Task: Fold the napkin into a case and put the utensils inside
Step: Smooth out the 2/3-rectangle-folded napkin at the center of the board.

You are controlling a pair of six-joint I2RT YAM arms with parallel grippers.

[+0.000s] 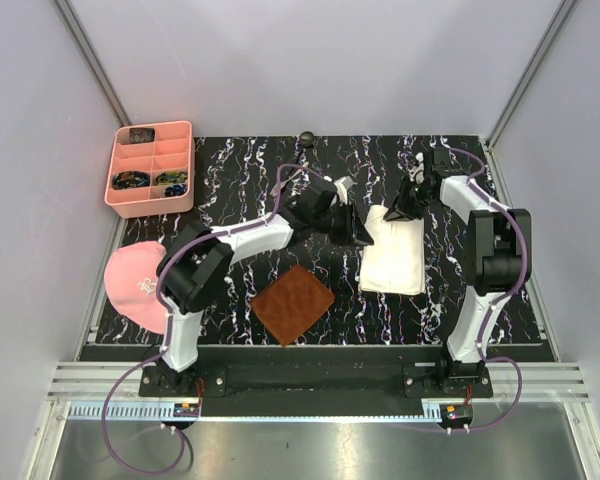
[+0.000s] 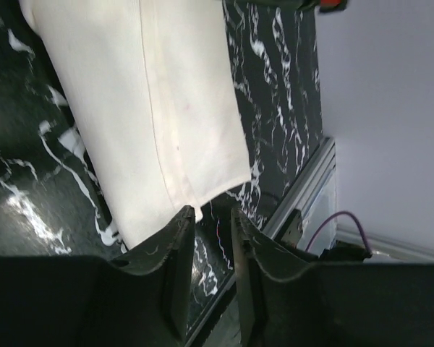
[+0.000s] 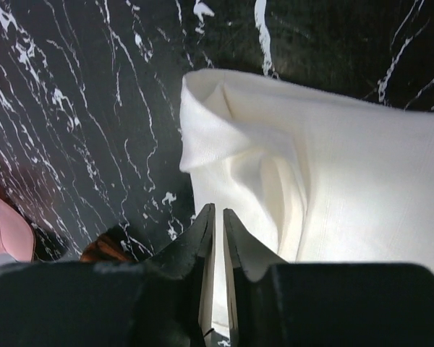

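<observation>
Napkin, 2 o'clock of mat, folded narrow; case judged unfinished, utensils at back of table. Left claw narrow, empty; right claw nearly shut above napkin, empty.

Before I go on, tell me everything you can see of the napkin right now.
The napkin is plain cream-white cloth, soft and matte, folded into a layered rectangle. It lies on the black marbled table, right of centre. A straight fold line crosses it. At its far end one corner is puffed up and loosely creased, where the right gripper has its jaws almost shut above the cloth, with nothing between them. The left gripper sits at its left edge, jaws slightly apart, gripping nothing visible.
</observation>
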